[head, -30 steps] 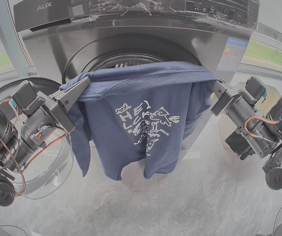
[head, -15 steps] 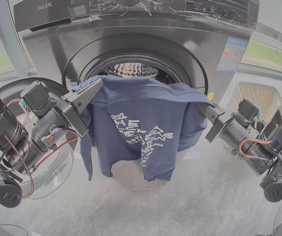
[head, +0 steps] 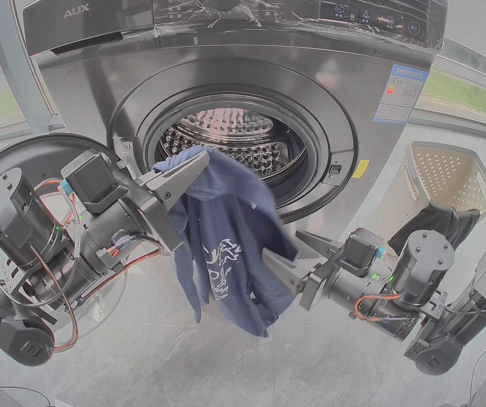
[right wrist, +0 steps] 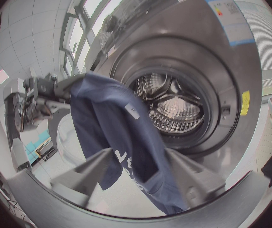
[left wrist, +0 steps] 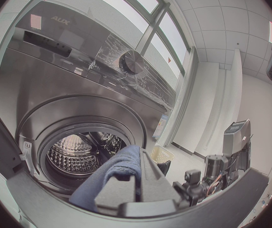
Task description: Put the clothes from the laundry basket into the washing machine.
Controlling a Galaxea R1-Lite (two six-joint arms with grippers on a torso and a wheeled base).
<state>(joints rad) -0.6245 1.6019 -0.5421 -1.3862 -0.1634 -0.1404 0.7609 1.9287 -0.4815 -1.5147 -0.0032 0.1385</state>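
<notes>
Left tool (head: 193, 166) pinches just a corner of the shirt (head: 229, 221) while right tool (head: 297, 255) gapes empty, so the dangling cloth could snag the washer (head: 339, 86) rim or slip to the floor (head: 311, 363).

Navy shirt (head: 229, 227): white print folded in on itself, unreadable; upper edge buried between left gripper (head: 202, 158) fingers (head: 175, 179).
Washing machine (head: 311, 69): top cut by head view's upper edge; lower left of drum mouth hidden behind shirt.
Open door (head: 33, 151): glass largely behind left arm.
Laundry basket (head: 452, 168): near corner, and part of dark garment (head: 438, 219), behind right arm.
Right wrist view: own fingers (right wrist: 88, 171) blurred.
</notes>
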